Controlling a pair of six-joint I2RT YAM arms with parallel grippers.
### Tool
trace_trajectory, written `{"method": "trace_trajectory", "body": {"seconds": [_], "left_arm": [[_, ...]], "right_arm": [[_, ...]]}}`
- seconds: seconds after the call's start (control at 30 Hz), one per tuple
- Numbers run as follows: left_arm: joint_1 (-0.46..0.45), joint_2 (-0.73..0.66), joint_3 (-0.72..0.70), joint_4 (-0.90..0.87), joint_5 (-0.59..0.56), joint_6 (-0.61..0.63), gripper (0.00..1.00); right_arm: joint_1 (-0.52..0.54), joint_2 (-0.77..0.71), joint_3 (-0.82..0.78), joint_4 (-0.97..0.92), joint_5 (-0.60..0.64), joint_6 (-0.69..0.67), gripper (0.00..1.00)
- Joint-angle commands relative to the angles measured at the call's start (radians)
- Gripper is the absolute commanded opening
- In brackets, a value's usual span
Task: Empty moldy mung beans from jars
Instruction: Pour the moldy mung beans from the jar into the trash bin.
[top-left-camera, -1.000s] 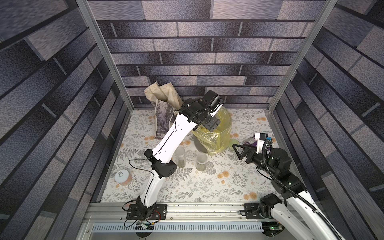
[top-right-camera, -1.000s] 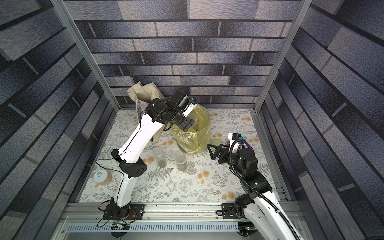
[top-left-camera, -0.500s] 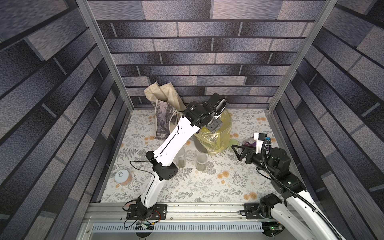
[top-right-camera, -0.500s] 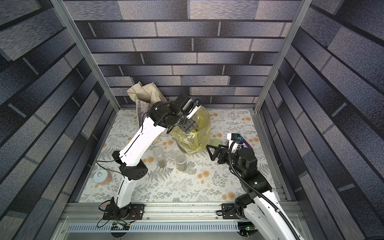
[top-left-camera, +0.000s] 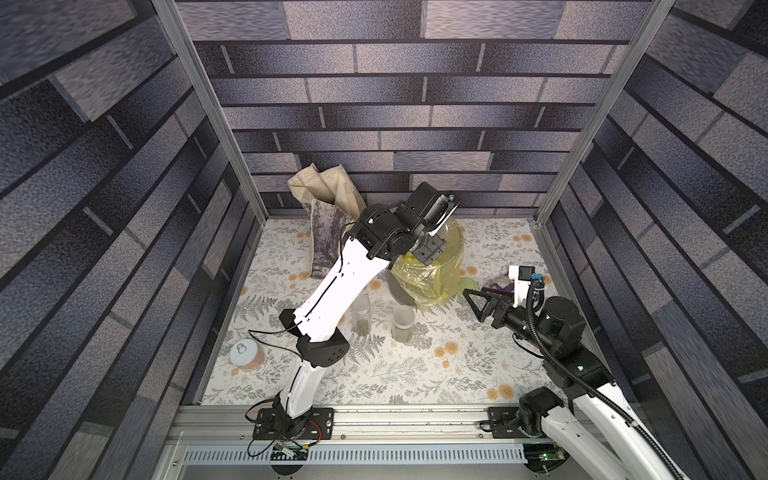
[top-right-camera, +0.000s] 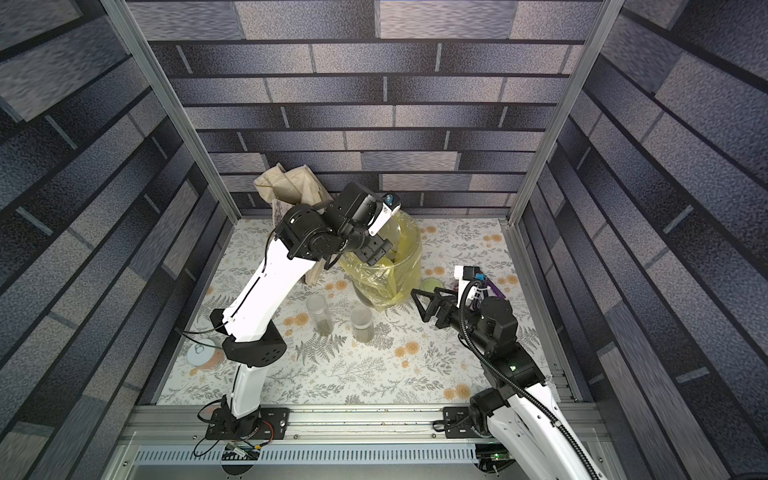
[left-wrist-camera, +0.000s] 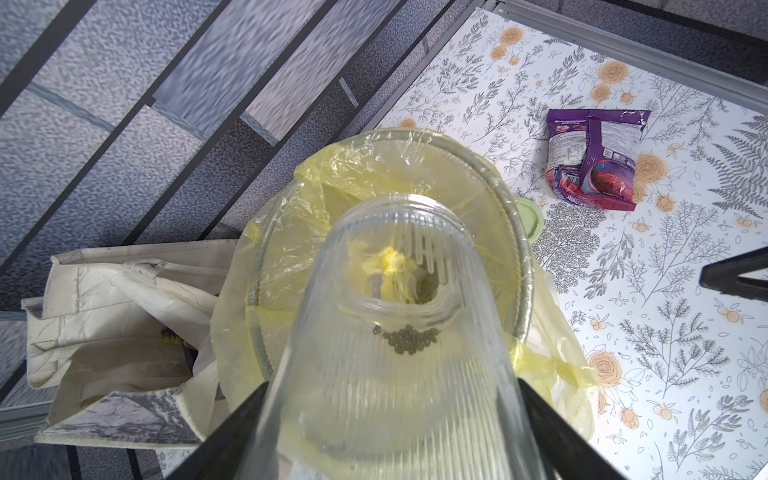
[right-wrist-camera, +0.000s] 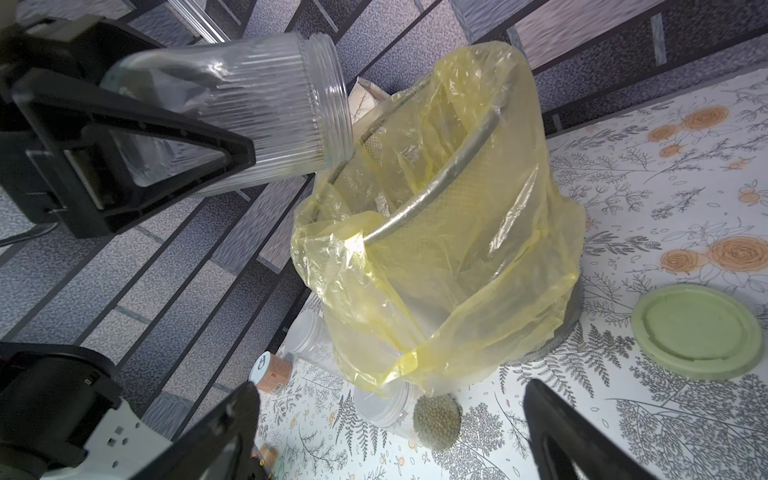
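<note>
No wording can be read anywhere. The purple packet (left-wrist-camera: 594, 160) on the bench (left-wrist-camera: 673, 299) carries a white panel of fine print and some lettering along its top edge, all too small to make out. The can (right-wrist-camera: 272, 370) has an orange label and a dark mark on its lid, both blurred. A short line of white lettering on the left arm's black joint (top-right-camera: 341, 246) is illegible too.

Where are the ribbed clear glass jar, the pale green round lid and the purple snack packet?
Ribbed clear glass jar (right-wrist-camera: 282, 95): right wrist view, ribbed side wall.
Pale green round lid (right-wrist-camera: 698, 330): right wrist view, its middle.
Purple snack packet (left-wrist-camera: 594, 160): left wrist view, its middle.
</note>
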Motion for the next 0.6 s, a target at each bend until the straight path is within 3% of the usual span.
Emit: {"method": "trace_trajectory", "body": {"seconds": [0.0, 0.13, 0.37, 0.5, 0.57], "left_arm": [[0.02, 0.006, 0.026, -0.011, -0.088, 0.049, 0.74], [0.058, 0.035, 0.034, -0.113, -0.016, 0.065, 0.73], [0.028, 0.025, -0.037, 0.024, -0.16, 0.15, 0.7], [-0.008, 0.007, -0.17, 0.189, -0.299, 0.223, 0.7], [-0.008, -0.019, -0.235, 0.255, -0.28, 0.205, 0.71]], "right_arm": [[0.005, 0.007, -0.013, 0.038, -0.015, 0.022, 1.0], [0.005, 0.009, -0.001, 0.009, -0.008, 0.005, 1.0], [0.005, 0.028, 0.014, 0.007, -0.014, -0.004, 1.0], [0.005, 0.02, 0.003, 0.01, -0.012, -0.001, 1.0], [0.004, 0.015, 0.001, 0.002, -0.008, -0.003, 1.0]]}}
